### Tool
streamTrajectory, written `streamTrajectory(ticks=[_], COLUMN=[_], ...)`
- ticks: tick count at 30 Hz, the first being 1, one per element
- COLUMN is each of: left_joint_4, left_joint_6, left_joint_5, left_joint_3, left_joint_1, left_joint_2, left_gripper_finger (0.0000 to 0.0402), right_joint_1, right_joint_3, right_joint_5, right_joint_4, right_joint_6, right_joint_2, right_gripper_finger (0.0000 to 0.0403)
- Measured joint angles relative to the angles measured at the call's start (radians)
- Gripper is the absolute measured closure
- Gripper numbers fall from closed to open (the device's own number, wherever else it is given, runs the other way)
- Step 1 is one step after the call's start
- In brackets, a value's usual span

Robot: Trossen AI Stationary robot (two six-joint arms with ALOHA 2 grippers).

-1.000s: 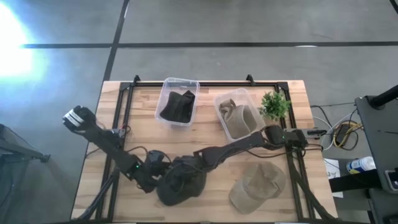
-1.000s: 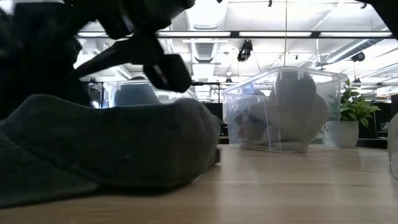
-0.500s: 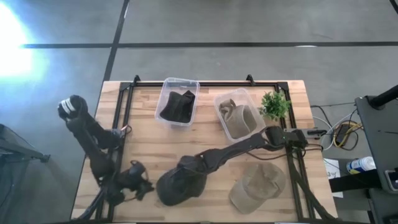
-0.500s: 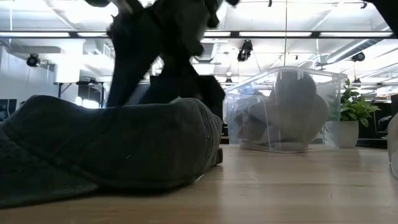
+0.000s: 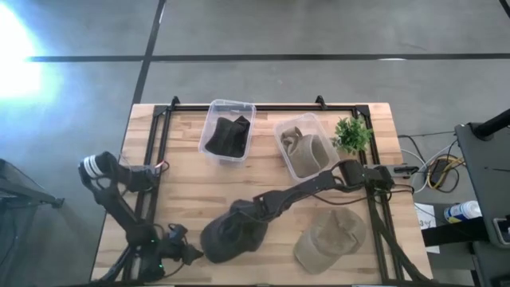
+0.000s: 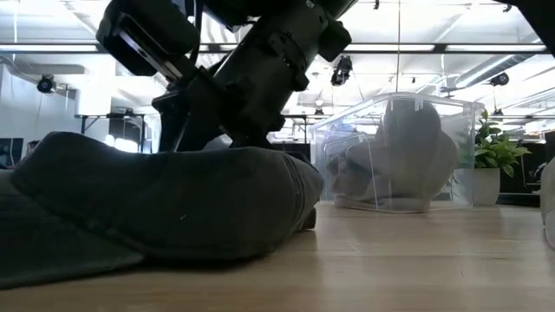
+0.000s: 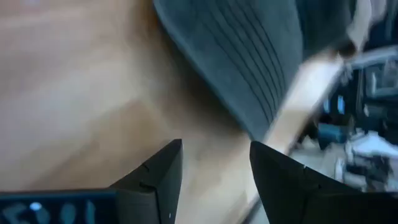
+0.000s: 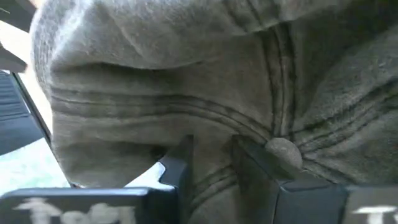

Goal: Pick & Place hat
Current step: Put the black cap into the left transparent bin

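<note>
A dark grey cap [image 5: 227, 239] lies on the wooden table near its front edge, resting on its brim and rim; it fills the lower left of the low view [image 6: 173, 199]. My right gripper [image 5: 244, 214] reaches in from the table's right and is shut on the cap's crown [image 8: 155, 74]. My left gripper [image 5: 190, 255] is open and empty at the table's near left, just left of the cap, and its fingers [image 7: 155, 180] point at the cap's stitched brim [image 7: 249, 56] without touching it. My right gripper pinches a fold of the crown cloth [image 8: 214, 168] between its two fingers, beside the top button [image 8: 284, 152]. The fingers come slanting down from above and from the table's right [image 6: 230, 139]. The cap still lies on the table.
A tan cap [image 5: 331, 239] lies at the near right. At the back stand a clear bin [image 5: 229, 131] with a dark cap, a clear bin [image 5: 305, 151] with tan caps, and a small potted plant [image 5: 352, 134]. A black frame runs along the table's edges.
My left gripper has drawn away from the cap's left side toward the table's near left corner, the arm folding back. My right gripper has stayed on the crown, and the crown has shifted a little under it.
</note>
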Motion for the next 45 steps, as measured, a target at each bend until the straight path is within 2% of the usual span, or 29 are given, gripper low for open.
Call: streamTrajectory(ticks=[5,11,18,27,30,33,35,36,38,41,43,45], left_joint_4=[0.002,-0.011,-0.025,-0.014,-0.014,-0.033,-0.074,-0.11,-0.195,-0.308,-0.339,-0.332], left_joint_6=[-0.011,0.008,0.016,0.069,0.111,0.152,0.164,0.169,0.199,0.302,0.475,0.773], left_joint_5=[-0.059,-0.28,-0.301,-0.343,-0.343,-0.339,-0.35,-0.37,-0.407,-0.508,-0.567,-0.605], left_joint_3=[0.018,0.014,0.011,-0.013,-0.012,-0.012,-0.012,-0.013,-0.012,0.01,0.045,0.094], left_joint_1=[0.045,0.052,0.065,0.131,0.142,0.142,0.142,0.141,0.145,0.168,0.201,0.249], left_joint_2=[0.042,0.031,0.03,0.029,0.018,-0.025,-0.076,-0.108,-0.191,-0.343,-0.446,-0.528], left_gripper_finger=[0.022,0.022,0.022,0.0224,0.0255,0.0324,0.0375,0.0385,0.0389,0.0394,0.0395,0.0395], right_joint_1=[0.0,0.001,-0.002,-0.007,-0.011,-0.011,-0.009,-0.007,0.006,0.038,0.059,0.076], right_joint_3=[-0.001,0.0,0.004,0.006,0.008,0.008,0.008,0.008,0.008,0.005,-0.007,-0.026], right_joint_5=[-0.024,-0.042,-0.046,-0.068,-0.067,-0.056,-0.014,0.015,0.11,0.328,0.473,0.613], right_joint_4=[-0.002,-0.002,0.015,0.162,0.148,0.077,-0.012,-0.059,-0.164,-0.31,-0.398,-0.469], right_joint_6=[-0.018,-0.018,-0.018,0.024,0.017,-0.02,-0.066,-0.095,-0.157,-0.202,-0.195,-0.165], right_joint_2=[-0.001,-0.001,-0.001,0.0,-0.001,-0.03,-0.076,-0.107,-0.187,-0.32,-0.402,-0.469], right_gripper_finger=[0.0296,0.0296,0.0296,0.0296,0.0296,0.0296,0.0296,0.0296,0.0296,0.0296,0.0296,0.0296])
